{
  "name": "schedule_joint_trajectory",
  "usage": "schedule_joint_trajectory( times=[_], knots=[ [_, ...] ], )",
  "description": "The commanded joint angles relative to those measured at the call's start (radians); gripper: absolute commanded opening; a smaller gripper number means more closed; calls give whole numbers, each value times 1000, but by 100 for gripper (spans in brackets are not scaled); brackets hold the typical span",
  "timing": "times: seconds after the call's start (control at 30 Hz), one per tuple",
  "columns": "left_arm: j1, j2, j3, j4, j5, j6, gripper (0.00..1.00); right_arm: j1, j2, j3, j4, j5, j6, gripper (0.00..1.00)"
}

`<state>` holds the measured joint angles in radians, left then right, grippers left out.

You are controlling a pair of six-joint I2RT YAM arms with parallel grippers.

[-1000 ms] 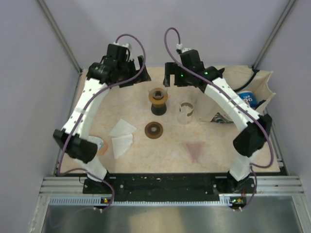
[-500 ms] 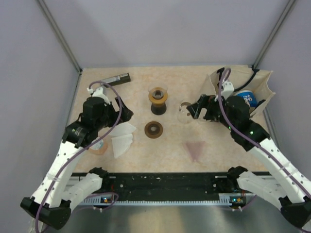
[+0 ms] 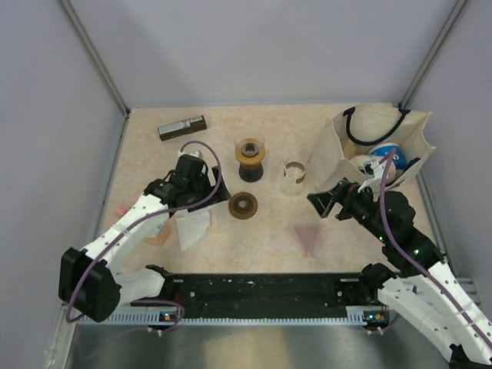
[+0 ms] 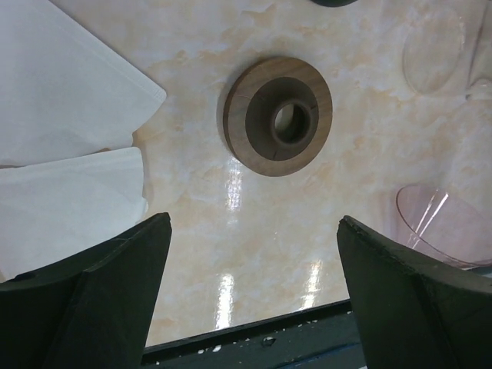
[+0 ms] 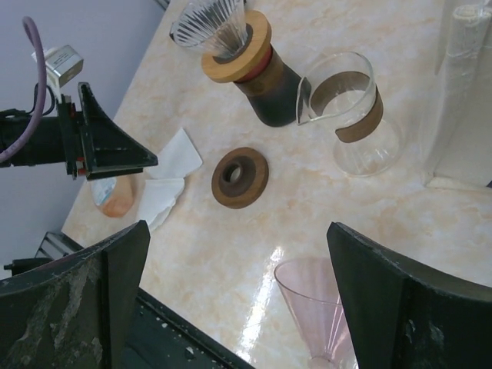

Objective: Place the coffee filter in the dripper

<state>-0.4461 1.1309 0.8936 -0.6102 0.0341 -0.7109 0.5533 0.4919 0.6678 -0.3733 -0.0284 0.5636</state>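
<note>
At the far left of the counter (image 3: 261,250) we see a dark bar (image 3: 182,127) lying flat. Nearer to us, at the left edge, sits a small orange object (image 3: 157,233). Just to its right lie two white coffee filters (image 4: 65,104), folded flat on the counter with their edges meeting, well apart from the dripper.

The left gripper (image 3: 201,196) hangs over the right side of those filters. Its jaws are spread wide, and the wrist view shows bare counter between them. Just right of it a wooden ring (image 3: 243,205) lies flat. Beyond the ring, toward the far side, we find the dripper (image 5: 223,34): a ribbed glass cone in a wooden collar, upright on a dark stand.

To the right of the dripper a glass carafe (image 3: 295,171) with a brown band stands upright, close beside it. Nearer to us a pink cone (image 3: 309,238) lies on its side.

The right gripper (image 3: 327,201) is held right of the carafe and beyond the cone, its jaws wide apart. At the far right stands a cloth bag (image 3: 377,131), open at the top, with something blue and white inside.
</note>
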Motion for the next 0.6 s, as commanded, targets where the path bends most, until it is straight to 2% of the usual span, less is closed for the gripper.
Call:
schedule_joint_trajectory(
  times=[0.0, 0.1, 0.3, 0.57],
  knots=[
    [-40, 111, 88, 38, -55, -19, 93, -6, 8, 4, -47, 1, 24, 99],
    [-52, 162, 113, 12, -82, -16, 92, -7, 8, 0, -55, 4, 22, 99],
    [-51, 149, 87, -138, -276, -47, 93, -7, 5, -8, -82, 19, 12, 99],
    [-51, 106, -44, -207, -289, -65, 93, -6, 7, -20, -82, 24, -1, 99]
  ],
)
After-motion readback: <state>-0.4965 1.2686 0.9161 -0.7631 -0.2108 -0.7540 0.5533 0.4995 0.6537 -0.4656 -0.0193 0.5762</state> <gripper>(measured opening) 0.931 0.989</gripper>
